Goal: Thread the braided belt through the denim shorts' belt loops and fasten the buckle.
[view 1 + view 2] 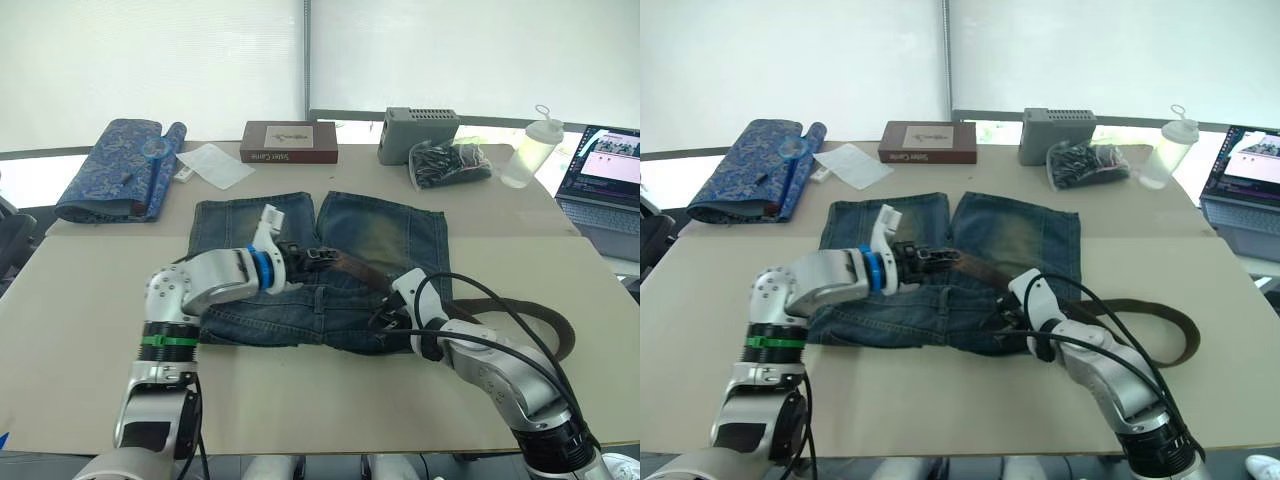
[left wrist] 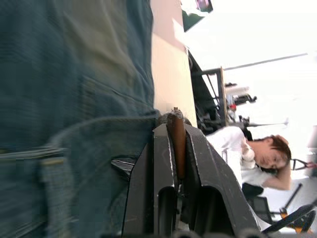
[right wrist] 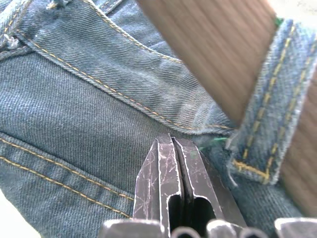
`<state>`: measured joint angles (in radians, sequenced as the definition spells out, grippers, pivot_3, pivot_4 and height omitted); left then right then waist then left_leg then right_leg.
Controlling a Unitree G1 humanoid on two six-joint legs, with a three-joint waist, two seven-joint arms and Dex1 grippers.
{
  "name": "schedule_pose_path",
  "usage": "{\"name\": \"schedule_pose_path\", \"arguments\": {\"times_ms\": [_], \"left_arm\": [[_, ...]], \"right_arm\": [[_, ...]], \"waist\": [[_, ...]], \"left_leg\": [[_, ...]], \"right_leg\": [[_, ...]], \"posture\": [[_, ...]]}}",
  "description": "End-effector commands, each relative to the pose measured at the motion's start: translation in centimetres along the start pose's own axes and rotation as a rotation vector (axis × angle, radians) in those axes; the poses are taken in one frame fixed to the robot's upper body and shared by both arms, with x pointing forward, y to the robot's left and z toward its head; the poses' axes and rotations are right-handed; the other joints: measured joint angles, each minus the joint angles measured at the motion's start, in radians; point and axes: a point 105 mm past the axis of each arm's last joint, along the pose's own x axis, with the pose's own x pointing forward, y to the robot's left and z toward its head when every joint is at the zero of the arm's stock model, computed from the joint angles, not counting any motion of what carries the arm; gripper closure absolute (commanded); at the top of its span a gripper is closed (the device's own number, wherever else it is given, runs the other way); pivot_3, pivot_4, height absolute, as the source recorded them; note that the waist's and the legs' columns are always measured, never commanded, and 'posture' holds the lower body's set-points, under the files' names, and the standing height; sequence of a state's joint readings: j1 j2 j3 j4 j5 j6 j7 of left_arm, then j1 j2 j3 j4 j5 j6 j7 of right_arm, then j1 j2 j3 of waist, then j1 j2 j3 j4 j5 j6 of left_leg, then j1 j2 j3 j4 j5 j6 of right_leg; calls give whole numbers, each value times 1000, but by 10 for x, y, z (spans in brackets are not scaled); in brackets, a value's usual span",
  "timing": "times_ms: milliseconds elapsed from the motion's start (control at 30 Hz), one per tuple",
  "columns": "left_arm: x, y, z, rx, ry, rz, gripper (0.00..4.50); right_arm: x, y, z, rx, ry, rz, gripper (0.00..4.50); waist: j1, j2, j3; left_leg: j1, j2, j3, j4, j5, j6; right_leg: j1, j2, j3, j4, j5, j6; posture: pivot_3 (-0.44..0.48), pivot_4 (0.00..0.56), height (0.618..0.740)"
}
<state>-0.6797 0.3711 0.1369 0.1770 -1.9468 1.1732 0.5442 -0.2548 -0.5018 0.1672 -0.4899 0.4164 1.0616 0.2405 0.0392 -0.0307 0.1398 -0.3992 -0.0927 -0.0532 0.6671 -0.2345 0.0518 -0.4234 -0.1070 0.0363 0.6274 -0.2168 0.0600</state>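
The denim shorts [image 1: 370,230] lie flat mid-table, legs pointing away from me. The braided belt [image 1: 355,268] runs across the waistband, then curves out in a loop [image 1: 560,330] onto the table at the right. My left gripper [image 1: 302,260] hovers over the shorts' middle, shut on one end of the belt [image 2: 177,144]. I cannot pick out the buckle clearly. My right gripper [image 1: 385,318] is at the waistband's right part, fingers shut, tips [image 3: 172,139] against the denim beside a belt loop [image 3: 265,114]. The brown strap [image 3: 218,44] passes under that loop.
At the back stand a rolled blue patterned cloth [image 1: 115,170], white paper [image 1: 212,163], a brown box [image 1: 289,141], a grey box [image 1: 418,132], a bag of black cables [image 1: 450,162] and a bottle [image 1: 528,150]. A laptop [image 1: 605,175] sits far right. A person [image 2: 257,158] is off to the side of the table.
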Motion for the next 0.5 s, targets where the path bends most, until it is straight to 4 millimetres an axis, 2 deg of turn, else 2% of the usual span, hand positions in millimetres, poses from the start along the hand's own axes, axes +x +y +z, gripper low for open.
{"name": "schedule_pose_path", "arguments": {"times_ms": [33,267,333,400,500], "left_arm": [[-24,7,11,9,-64,22,4500],[-52,31,10,-23,-112,60,4500],[-60,35,14,-41,-145,59,4500],[-77,37,26,-64,-218,35,4500],[-99,48,34,-85,-270,66,4500]], "right_arm": [[-5,-19,-19,40,84,-73,4454],[-9,-26,-21,68,92,-83,4454],[-10,-29,-22,68,97,-90,4454],[-13,-34,-24,72,105,-99,4454],[-16,-39,-26,81,111,-109,4454]], "waist": [[-1,0,0],[0,0,0],[0,0,0],[1,0,0],[-2,0,0]], "left_leg": [[0,0,0,0,0,0],[1,0,-1,-1,0,0],[1,0,-1,-1,0,0],[1,0,-1,-1,0,0],[1,0,-1,-1,0,0]], "right_leg": [[0,0,0,0,0,0],[0,0,-1,-1,0,0],[0,0,-1,-1,0,0],[0,0,-2,-1,0,0],[-1,0,-2,-1,0,-1]], "posture": [[0,150,740],[0,150,740],[0,150,740],[0,150,740],[0,150,740]]}}
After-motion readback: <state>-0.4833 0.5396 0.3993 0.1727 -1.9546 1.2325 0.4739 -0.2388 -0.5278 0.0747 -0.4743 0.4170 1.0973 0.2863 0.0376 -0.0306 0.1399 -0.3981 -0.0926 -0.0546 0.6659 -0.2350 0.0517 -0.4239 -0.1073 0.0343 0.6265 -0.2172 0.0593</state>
